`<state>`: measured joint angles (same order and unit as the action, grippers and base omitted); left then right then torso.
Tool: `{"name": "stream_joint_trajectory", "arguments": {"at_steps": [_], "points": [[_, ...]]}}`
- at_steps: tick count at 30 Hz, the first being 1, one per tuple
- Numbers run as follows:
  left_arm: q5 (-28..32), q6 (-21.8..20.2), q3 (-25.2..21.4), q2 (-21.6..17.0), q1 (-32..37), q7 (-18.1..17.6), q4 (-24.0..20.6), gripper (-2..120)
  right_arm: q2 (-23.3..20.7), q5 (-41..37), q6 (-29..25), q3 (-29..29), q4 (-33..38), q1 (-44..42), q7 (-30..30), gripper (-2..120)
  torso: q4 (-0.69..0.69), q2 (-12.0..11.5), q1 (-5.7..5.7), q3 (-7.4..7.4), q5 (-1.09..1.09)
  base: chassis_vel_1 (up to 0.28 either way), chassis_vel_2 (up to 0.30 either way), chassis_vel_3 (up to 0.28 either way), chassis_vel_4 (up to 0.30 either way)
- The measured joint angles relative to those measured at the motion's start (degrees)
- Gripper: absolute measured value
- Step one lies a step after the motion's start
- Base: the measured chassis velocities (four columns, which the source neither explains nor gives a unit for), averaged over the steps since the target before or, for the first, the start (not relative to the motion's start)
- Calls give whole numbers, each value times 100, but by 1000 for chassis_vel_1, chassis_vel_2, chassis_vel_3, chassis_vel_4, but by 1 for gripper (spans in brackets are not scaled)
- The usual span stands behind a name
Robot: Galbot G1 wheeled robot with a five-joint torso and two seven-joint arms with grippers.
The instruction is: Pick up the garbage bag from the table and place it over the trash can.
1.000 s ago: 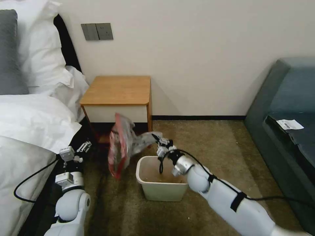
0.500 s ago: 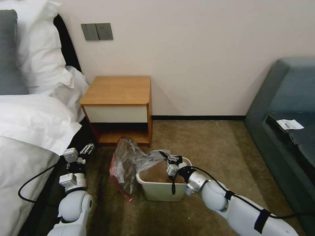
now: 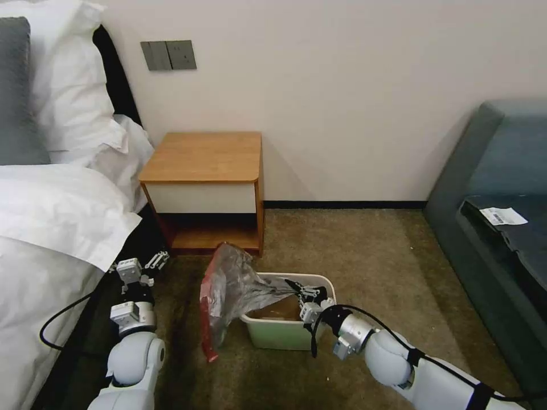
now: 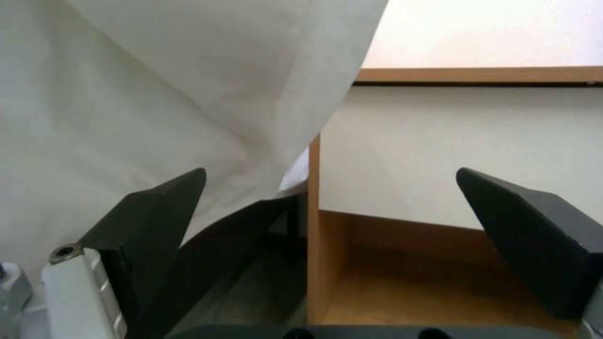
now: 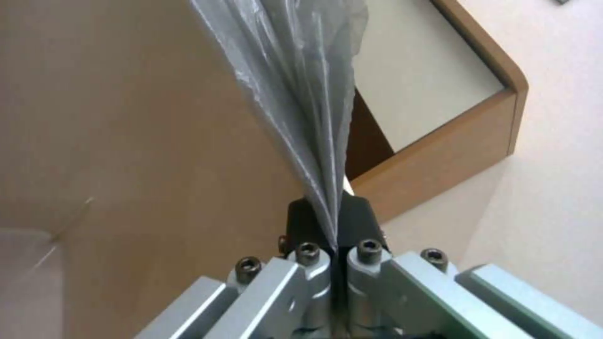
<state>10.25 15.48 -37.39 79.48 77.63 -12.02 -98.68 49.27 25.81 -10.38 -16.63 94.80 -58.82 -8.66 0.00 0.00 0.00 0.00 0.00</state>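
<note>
Head view: right gripper [image 3: 303, 296], fingers clamped on bag [image 3: 231, 287], has dropped into bin [image 3: 285, 333]; bag now trails over its left rim, mouth unopened. Left gripper [image 3: 142, 267] idles by bed, fingers apart.

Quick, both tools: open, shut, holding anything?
Left tool: open, empty, beside the bed.
Right tool: shut on the garbage bag, over the trash can.

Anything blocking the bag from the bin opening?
Nothing visible. The right hand, shut on the garbage bag, is over the trash can; the bag drapes across its left rim. Left hand sits open by the bed.
</note>
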Motion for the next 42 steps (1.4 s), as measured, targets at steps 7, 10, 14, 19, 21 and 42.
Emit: {"name": "stream_joint_trajectory", "arguments": {"at_steps": [7, 10, 14, 19, 21, 42], "points": [[-16, 1, 13, 2, -37, -2, 33, 99, -9, -97, -12, -1, -35, 131, 16, 18, 0, 0, 0, 0, 0, 0, 0, 0, 0], [-30, 0, 32, 15, -51, -2, 46, 99, -29, -357, -29, 10, -25, 258, 111, 33, 0, 0, 1, 1, 1, 0, 0, 0, 0], [-47, -2, 45, 30, -51, -2, 68, 99, -130, -607, -56, 50, 59, 328, 256, 47, 0, 0, 0, 0, 0, 0, 0, 0, 0], [-55, -7, 47, 35, -64, -2, 89, 99, -357, -835, -150, 111, 202, 347, 506, 62, 0, 0, 1, 0, 0, 0, 0, 0, 0], [-57, -9, 46, 35, -78, -2, 106, 99, -533, -983, -229, 136, 292, 348, 657, 72, 0, 0, 1, 0, 1, 0, 0, 0, 0], [530, -646, 427, -222, -152, 100, 261, 99, -1208, -3319, -2242, 1378, 254, 350, 4320, 100, 0, 0, 1, 1, 0, 0, 0, 0, 0]]}}
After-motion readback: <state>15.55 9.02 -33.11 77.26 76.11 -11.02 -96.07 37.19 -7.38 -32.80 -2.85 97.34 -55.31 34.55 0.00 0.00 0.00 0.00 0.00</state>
